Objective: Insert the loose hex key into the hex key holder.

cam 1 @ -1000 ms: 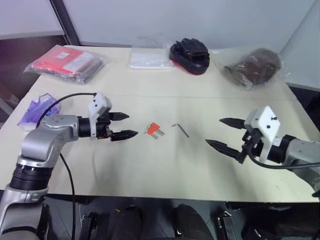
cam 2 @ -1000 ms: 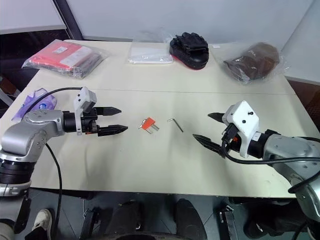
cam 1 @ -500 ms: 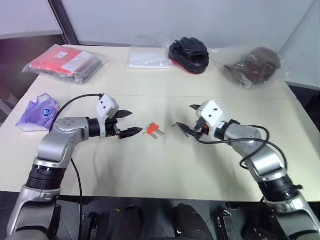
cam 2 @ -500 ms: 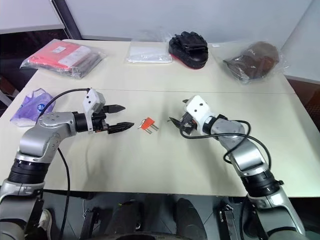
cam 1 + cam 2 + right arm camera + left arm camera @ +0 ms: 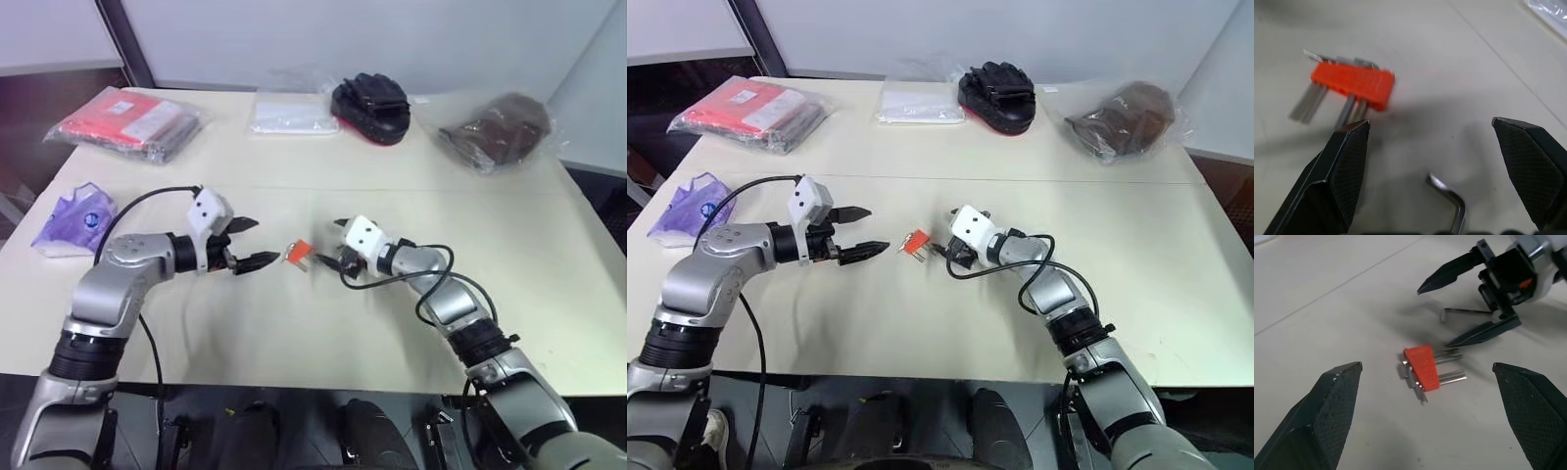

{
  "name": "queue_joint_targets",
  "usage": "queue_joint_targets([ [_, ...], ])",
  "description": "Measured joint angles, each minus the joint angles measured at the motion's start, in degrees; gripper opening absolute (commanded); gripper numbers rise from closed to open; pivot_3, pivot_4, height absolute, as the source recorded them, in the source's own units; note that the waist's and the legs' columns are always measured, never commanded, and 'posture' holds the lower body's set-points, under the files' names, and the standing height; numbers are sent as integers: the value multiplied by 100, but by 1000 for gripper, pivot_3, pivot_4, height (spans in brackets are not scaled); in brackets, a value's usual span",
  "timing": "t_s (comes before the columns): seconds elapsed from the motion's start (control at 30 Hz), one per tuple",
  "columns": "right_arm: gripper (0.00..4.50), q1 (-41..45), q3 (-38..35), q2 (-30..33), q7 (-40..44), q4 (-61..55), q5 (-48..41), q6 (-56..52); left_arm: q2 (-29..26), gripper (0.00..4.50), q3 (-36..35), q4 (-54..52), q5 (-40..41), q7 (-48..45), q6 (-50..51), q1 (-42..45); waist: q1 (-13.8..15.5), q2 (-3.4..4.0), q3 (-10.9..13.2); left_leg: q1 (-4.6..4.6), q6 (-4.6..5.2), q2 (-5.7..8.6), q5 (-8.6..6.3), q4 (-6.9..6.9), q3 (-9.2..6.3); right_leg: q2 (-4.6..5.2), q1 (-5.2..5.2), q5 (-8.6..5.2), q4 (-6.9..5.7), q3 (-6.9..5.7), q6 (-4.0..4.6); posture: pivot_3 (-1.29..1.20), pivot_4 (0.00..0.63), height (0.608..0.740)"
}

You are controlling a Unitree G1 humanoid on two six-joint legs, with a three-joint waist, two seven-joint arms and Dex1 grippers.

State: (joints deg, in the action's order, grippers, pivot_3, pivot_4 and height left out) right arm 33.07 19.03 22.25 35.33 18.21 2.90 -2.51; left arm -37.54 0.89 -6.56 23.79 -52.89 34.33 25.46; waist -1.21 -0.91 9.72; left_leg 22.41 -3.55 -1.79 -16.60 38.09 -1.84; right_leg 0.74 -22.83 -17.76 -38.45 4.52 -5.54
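Between our two grippers, on the tabletop (image 5: 294,333), lies the hex key holder (image 5: 1421,367), touched by neither. Our left gripper (image 5: 249,243) hovers just beside it with its jaws spread wide and nothing in them. Our right gripper (image 5: 1469,308) faces it from the opposite side, likewise released and empty, one fingertip (image 5: 1457,341) close to the holder's short keys. The loose hex key (image 5: 1449,200) lies flat between the right gripper's fingers, ungrasped.
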Motion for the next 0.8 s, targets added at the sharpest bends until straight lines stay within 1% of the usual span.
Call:
queue_joint_targets([
  [0.3,4186,114,-18,-159,137,239,137,211,81,4469,1,-45,49,121,10,0,-9,0,0,-1,0,-1,0,0,0,0,-2,0,-3,0,0,0,150,740],
  [0.57,4186,87,-28,-268,613,125,46,2,121,4469,-3,-54,63,208,17,-1,-20,0,0,-2,0,-1,0,0,-1,-1,-1,0,-5,0,0,0,150,740],
  [0.8,4186,71,35,-538,799,109,39,-62,121,4469,-65,-210,74,296,47,-62,-139,0,0,-2,0,-1,0,-1,-2,0,-2,0,-7,0,0,0,150,740],
])
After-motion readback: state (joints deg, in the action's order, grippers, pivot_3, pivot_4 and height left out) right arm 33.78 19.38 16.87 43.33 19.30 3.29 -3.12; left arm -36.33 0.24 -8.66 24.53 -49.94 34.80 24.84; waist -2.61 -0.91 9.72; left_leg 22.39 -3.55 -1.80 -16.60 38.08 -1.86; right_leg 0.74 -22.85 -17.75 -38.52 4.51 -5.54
